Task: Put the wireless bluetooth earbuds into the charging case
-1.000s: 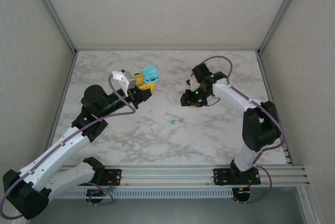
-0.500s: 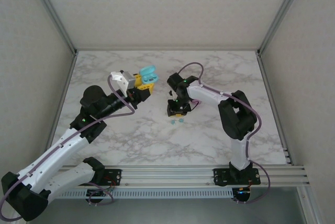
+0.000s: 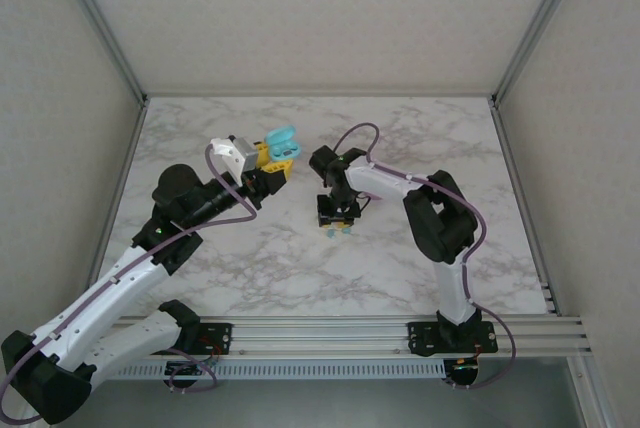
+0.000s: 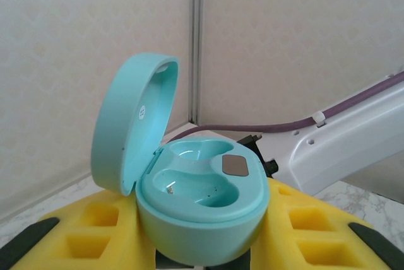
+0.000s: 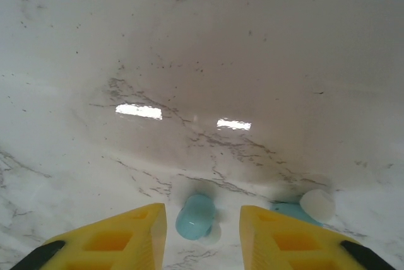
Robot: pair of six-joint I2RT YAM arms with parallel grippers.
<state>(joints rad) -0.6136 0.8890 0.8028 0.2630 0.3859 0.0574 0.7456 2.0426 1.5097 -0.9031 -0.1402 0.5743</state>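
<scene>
**Case held open on the left, right gripper straddling one earbud**

The left gripper (image 3: pixel 272 164) is clamped on the teal charging case (image 3: pixel 283 141) and holds it above the marble table (image 3: pixel 250 258). In the left wrist view the case (image 4: pixel 202 207) sits wedged between the yellow fingers (image 4: pixel 95 232), with the gripper (image 4: pixel 202 254) closed against its lower half. The lid (image 4: pixel 129 134) stands hinged up on the case's left side. The inside of the case faces up, showing two moulded hollows and a small dark patch (image 4: pixel 235 165) near its right rim. Behind the case, to its right, run the white right arm (image 4: pixel 353 134) and a purple cable (image 4: pixel 265 128).

To the right of the case and nearer the arm bases, the right gripper (image 3: pixel 338 214) points down at the table. Both earbuds (image 3: pixel 339 232) lie on the marble just beside its tips, well apart from the case. In the right wrist view this gripper (image 5: pixel 202 235) is spread. One teal earbud (image 5: pixel 194 216) lies in the gap between the two yellow fingers (image 5: pixel 120 235), with a little space showing on each side. The second earbud (image 5: pixel 297 210), teal with a whitish end, lies just past the right-hand finger, further from the case than the first.
</scene>
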